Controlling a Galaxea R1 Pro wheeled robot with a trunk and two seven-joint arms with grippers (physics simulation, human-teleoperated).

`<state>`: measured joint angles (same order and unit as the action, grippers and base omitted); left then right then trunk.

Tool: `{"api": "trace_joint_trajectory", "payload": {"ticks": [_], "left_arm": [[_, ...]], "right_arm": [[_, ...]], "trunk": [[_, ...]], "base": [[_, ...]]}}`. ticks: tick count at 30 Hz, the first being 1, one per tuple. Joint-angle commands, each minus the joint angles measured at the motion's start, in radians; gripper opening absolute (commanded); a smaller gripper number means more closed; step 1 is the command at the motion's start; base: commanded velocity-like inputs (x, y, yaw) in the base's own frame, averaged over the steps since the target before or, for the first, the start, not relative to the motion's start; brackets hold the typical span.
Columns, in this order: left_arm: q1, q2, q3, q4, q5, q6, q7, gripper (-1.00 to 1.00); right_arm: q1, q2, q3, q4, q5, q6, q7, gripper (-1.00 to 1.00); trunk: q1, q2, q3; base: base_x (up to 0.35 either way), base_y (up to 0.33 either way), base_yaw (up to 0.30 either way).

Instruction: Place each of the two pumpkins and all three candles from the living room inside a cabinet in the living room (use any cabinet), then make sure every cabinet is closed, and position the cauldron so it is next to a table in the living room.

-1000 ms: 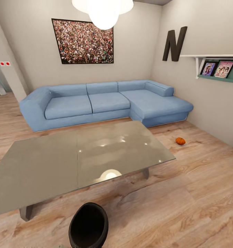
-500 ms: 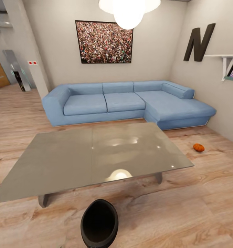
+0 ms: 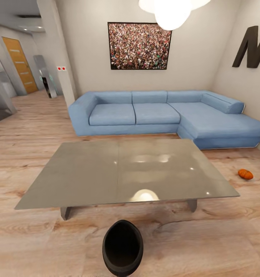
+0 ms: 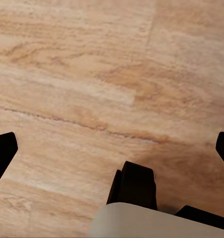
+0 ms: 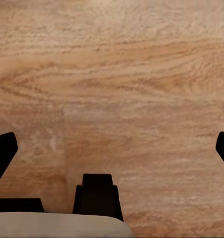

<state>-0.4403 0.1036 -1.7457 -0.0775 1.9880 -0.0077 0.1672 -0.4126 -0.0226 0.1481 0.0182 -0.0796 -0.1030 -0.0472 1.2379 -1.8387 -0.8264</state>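
Observation:
The black cauldron [image 3: 123,248] stands on the wood floor at the bottom middle of the head view, a short way in front of the near edge of the grey glossy table [image 3: 106,173]. One orange pumpkin [image 3: 245,174] lies on the floor to the right of the table, near the sofa's end. Candles and cabinet are out of view. In the left wrist view my left gripper [image 4: 113,151] is open over bare floor, with dark fingertips [image 4: 2,151] at the picture's edges. My right gripper [image 5: 113,148] is open in the same way over floorboards.
A blue corner sofa [image 3: 164,115] runs along the back wall behind the table. A hallway with an orange door [image 3: 19,63] opens at the far left past a wall pillar [image 3: 58,54]. Open floor lies to the left of the table.
The head camera has turned left: table, sofa and pumpkin slid right in the picture, the wall shelf left it and the hallway came in. The things themselves have not moved.

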Motion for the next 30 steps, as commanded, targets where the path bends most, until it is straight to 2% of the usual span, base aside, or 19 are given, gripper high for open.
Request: {"api": "trace_joint_trajectory", "payload": {"ticks": [1, 4, 7, 30], "left_arm": [[0.000, 0.000, 0.000, 0.000, 0.000, 0.000, 0.000, 1.00], [0.000, 0.000, 0.000, -0.001, 0.000, 0.000, 0.000, 1.00], [0.000, 0.000, 0.000, 0.000, 0.000, 0.000, 0.000, 1.00], [0.000, 0.000, 0.000, 0.000, 0.000, 0.000, 0.000, 1.00]], "right_arm": [[0.000, -0.001, 0.000, -0.001, 0.000, 0.017, 0.000, 1.00], [0.000, -0.001, -0.001, -0.004, 0.001, 0.069, 0.000, 1.00], [0.000, 0.000, 0.001, -0.008, 0.006, 0.088, 0.001, 1.00], [0.000, 0.003, 0.002, -0.009, 0.015, 0.092, 0.005, 1.00]], "trunk": [[0.000, 0.000, -0.001], [0.000, 0.000, -0.002], [0.000, 0.000, -0.004], [0.000, 0.000, -0.021]], "base": [[0.000, 0.000, 0.284], [0.000, 0.000, 0.284], [0.000, 0.000, 0.283], [0.000, 0.000, 0.281]]}}
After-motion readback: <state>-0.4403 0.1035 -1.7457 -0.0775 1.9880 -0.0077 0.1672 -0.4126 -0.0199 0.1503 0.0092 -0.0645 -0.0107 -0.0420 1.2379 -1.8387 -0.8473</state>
